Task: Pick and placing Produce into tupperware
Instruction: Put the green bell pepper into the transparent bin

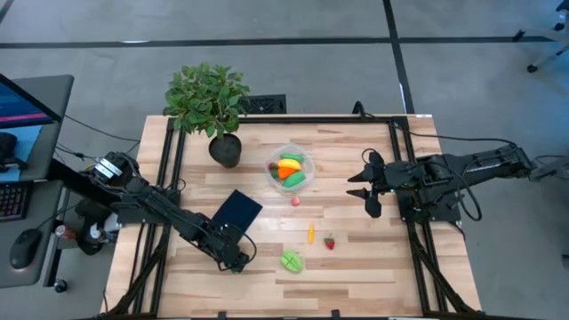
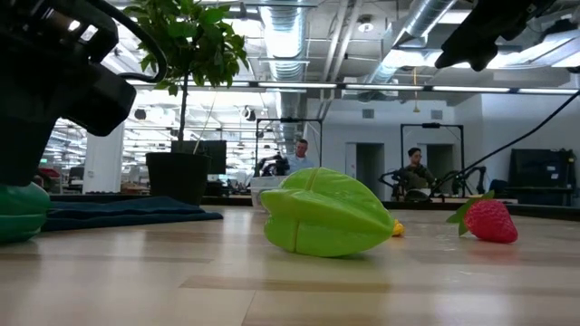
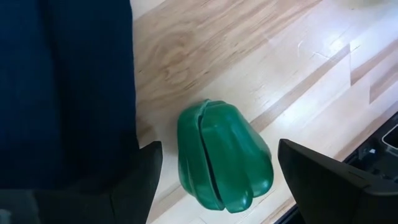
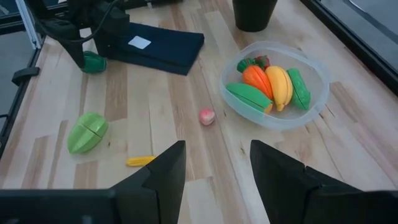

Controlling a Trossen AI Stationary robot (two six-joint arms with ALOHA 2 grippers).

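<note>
we have the left gripper down at the near left of the table, just near the dark pad, its jaws spread wide and empty around a green pepper that sits on the wood between the fingers, not yet pinched. the tub sits far centre beside the plant pot, already holding a carrot, banana and green pieces. loose on the table are a starfruit, a strawberry, a small yellow piece and a pink piece. the right gripper waits at the right, jaws parted and empty. we judge this the grasp step: next we close squarely on the pepper, lift, and carry it over the pad to the tub.
</note>
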